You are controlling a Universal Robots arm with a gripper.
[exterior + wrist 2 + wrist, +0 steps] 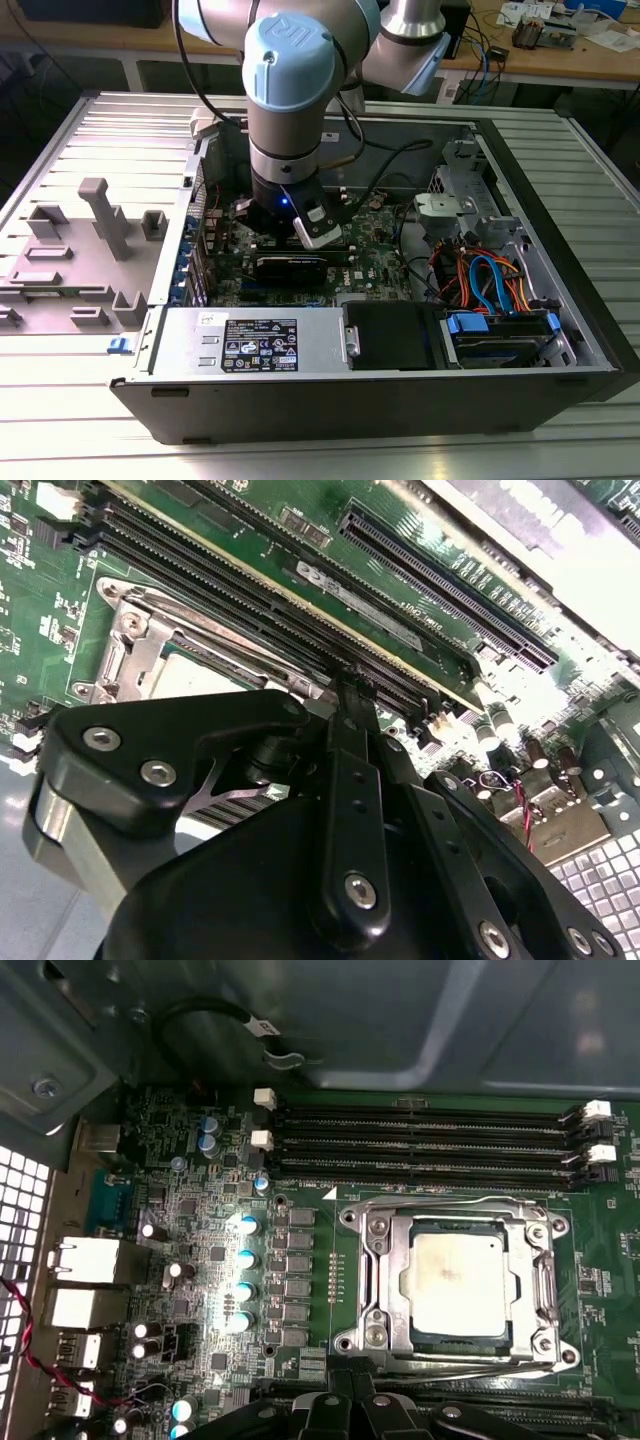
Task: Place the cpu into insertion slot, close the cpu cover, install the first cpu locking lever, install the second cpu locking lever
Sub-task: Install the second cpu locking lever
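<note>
In the first wrist view the cpu [460,1285] lies flat in the insertion slot [545,1280], its silvery top showing through the window of the cpu cover [382,1260], which is folded down over it. Thin wire levers [440,1203] run along two opposite sides of the metal frame. My gripper [350,1408] is shut with nothing in it, just off the socket's edge near one lever. In the second wrist view the gripper [348,685] points down at the board beside the socket frame [130,645], close to the long memory slots [250,590].
The arm [285,150] reaches down into an open computer case [560,300] on a ribbed metal table. Long black memory slots [420,1135] lie beside the socket. A black graphics card [290,265], orange and blue cables [490,275] and a drive bay crowd the case.
</note>
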